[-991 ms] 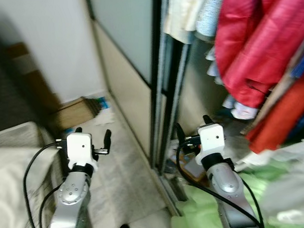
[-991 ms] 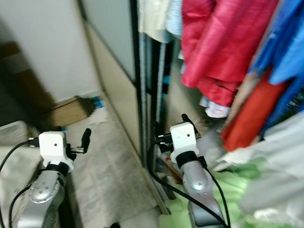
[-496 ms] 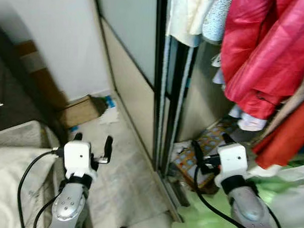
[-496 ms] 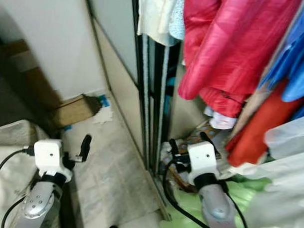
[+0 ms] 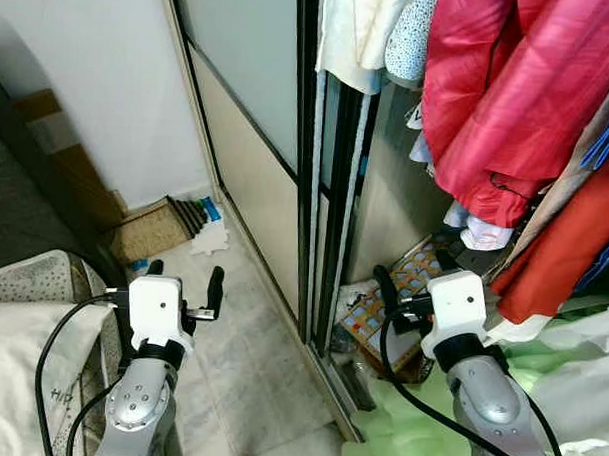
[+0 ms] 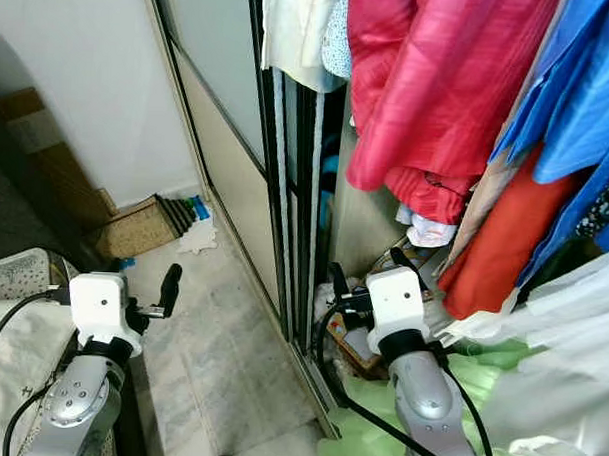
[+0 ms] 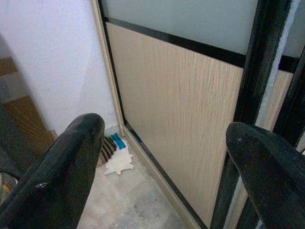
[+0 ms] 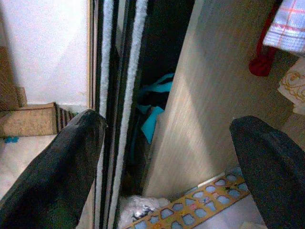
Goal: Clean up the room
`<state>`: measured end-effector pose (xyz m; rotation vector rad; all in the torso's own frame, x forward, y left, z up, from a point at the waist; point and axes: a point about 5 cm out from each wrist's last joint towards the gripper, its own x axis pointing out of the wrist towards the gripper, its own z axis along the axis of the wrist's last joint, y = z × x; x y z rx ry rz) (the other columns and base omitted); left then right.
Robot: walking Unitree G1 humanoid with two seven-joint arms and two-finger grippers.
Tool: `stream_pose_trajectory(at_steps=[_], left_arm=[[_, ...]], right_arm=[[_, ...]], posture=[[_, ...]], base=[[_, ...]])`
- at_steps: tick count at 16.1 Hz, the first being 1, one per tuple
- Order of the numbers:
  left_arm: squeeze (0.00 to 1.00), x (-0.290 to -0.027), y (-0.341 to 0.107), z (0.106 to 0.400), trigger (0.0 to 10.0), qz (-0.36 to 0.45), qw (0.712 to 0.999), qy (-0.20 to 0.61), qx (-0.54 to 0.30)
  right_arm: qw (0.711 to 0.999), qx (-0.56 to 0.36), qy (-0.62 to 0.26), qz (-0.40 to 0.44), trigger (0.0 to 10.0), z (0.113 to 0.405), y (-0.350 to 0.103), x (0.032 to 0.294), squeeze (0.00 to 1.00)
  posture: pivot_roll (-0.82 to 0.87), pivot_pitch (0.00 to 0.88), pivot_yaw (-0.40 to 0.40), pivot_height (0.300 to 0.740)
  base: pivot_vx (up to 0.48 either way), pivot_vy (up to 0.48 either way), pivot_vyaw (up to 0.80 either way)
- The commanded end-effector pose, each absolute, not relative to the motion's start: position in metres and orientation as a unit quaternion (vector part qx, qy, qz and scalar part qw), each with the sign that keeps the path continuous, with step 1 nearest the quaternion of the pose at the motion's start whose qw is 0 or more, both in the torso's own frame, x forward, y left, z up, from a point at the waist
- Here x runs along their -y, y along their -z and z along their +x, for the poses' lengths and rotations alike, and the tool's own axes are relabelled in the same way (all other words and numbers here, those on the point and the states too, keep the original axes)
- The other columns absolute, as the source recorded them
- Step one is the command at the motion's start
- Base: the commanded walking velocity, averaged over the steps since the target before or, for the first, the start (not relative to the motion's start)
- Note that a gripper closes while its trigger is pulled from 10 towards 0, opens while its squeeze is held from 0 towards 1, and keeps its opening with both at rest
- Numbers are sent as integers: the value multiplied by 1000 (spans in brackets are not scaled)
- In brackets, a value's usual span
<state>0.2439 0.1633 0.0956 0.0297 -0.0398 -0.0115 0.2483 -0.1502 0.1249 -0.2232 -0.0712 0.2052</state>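
A flat patterned board (image 5: 397,296), orange-brown with rows of pale blue and white shapes, lies tilted on the floor inside an open wardrobe, near the foot of its sliding doors (image 5: 277,157). Crumpled white material (image 8: 138,210) sits just beside its lower end, and something turquoise (image 8: 151,117) is tucked in the dark gap behind the door frames.

The right gripper (image 6: 368,272) hangs above the board, at the wardrobe's threshold, its two black fingers (image 8: 71,157) spread wide apart and holding nothing. The left gripper (image 5: 185,277) is raised over the pale marble-look floor (image 5: 240,356) in front of the door panel, its fingers (image 7: 62,167) likewise parted and empty.

Overhead hang red garments (image 5: 509,95), white and speckled pale-blue pieces (image 5: 376,30), a blue garment (image 6: 580,88) and an orange-red one (image 6: 504,235). Light green fabric (image 5: 407,432) spreads on the floor beneath the right arm. Against the white wall (image 5: 90,80), a box-shaped brown stack with dark stripes (image 5: 165,223) lies beside a scrap of white paper (image 5: 211,238). A pale cushion or mattress edge (image 5: 21,318) sits at the robot's left.
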Motion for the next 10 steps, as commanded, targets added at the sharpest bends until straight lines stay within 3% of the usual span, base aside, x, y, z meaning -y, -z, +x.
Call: stream_pose_trajectory(at_steps=[1,4,10], left_arm=[[0,-167,-90,241,10000,19,1000,-1,5],[0,-169,-89,242,10000,21,1000,-1,3],[0,-165,-90,242,10000,20,1000,6,3]], right_arm=[[989,22,-104,-107,10000,247,-119,148,0],[988,22,-109,-105,10000,248,-119,145,0],[987,18,-117,-110,10000,249,-115,140,0]], posture=[[30,109,28,740],[26,115,27,740],[33,117,25,740]], base=[[0,0,0],[0,0,0],[0,0,800]])
